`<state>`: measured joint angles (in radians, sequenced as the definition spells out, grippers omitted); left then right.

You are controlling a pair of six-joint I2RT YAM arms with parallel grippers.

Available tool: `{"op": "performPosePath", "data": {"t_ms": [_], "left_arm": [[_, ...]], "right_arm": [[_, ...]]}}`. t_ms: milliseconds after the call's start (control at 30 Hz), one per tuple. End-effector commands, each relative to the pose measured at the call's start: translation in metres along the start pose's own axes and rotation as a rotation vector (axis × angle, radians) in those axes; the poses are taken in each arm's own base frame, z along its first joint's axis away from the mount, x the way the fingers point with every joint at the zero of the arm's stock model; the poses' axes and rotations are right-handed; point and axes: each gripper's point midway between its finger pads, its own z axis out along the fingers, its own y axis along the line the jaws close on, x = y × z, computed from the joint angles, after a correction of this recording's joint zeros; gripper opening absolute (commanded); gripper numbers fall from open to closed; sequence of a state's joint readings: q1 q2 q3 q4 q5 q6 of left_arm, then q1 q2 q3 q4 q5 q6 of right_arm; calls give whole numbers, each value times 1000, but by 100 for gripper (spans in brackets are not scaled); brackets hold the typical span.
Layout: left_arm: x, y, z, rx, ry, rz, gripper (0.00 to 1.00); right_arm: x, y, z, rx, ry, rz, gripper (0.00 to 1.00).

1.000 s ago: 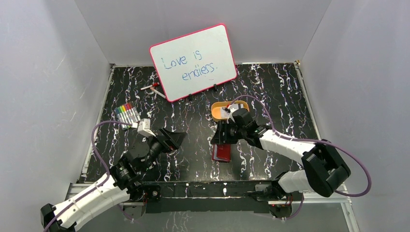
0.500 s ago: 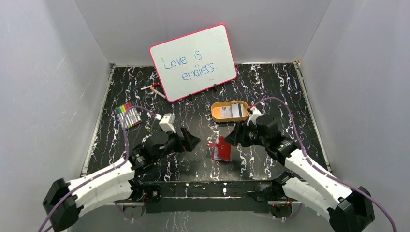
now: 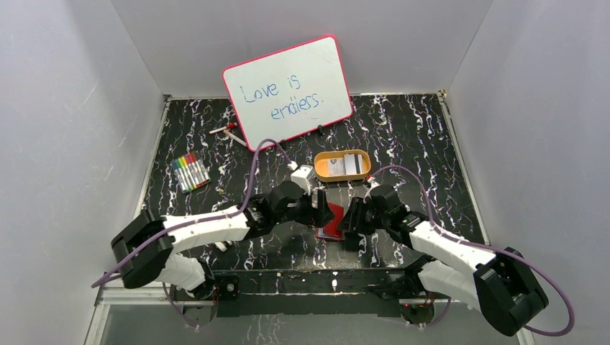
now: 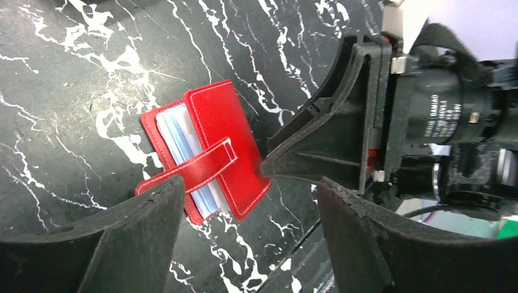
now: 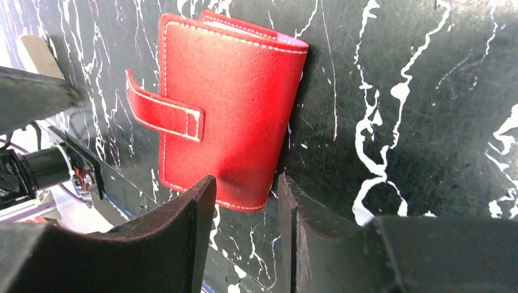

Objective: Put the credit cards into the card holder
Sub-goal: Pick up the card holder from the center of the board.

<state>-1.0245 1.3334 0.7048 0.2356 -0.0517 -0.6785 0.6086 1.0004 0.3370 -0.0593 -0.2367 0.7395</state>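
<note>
Close to the arm bases, at the front of the desk, the dark-red card holder lies flat on the black marbled surface. Its cover is slightly ajar, so pale blue pockets show along one side, and the snap tab lies across it with its end sticking out past the cover. The left gripper hovers over it from the left, fingers wide apart and holding nothing. The right gripper faces it from the right with its fingers only a narrow gap apart, the holder's edge showing in that gap; whether they touch it cannot be told. Farther back, the yellow-orange oval tray holds the credit cards, well apart from the holder. Off to the left lies a bundle of coloured markers, and at the back stands the tilted pink-framed whiteboard.
</note>
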Motion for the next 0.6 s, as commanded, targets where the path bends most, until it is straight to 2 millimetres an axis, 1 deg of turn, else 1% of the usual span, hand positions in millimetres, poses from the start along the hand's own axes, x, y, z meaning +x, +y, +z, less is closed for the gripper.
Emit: {"op": "performPosePath", "data": {"t_ms": [0, 100, 300, 567], "left_arm": [[4, -4, 18, 5, 37, 35, 74], [14, 9, 28, -48, 62, 36, 68], [28, 38, 37, -170, 84, 44, 56], [50, 60, 46, -239, 133, 45, 36]], "right_arm": [[-15, 8, 9, -35, -50, 4, 49], [-12, 6, 14, -27, -23, 11, 48], [-4, 4, 19, -40, 6, 27, 49], [3, 6, 22, -74, 32, 54, 54]]}}
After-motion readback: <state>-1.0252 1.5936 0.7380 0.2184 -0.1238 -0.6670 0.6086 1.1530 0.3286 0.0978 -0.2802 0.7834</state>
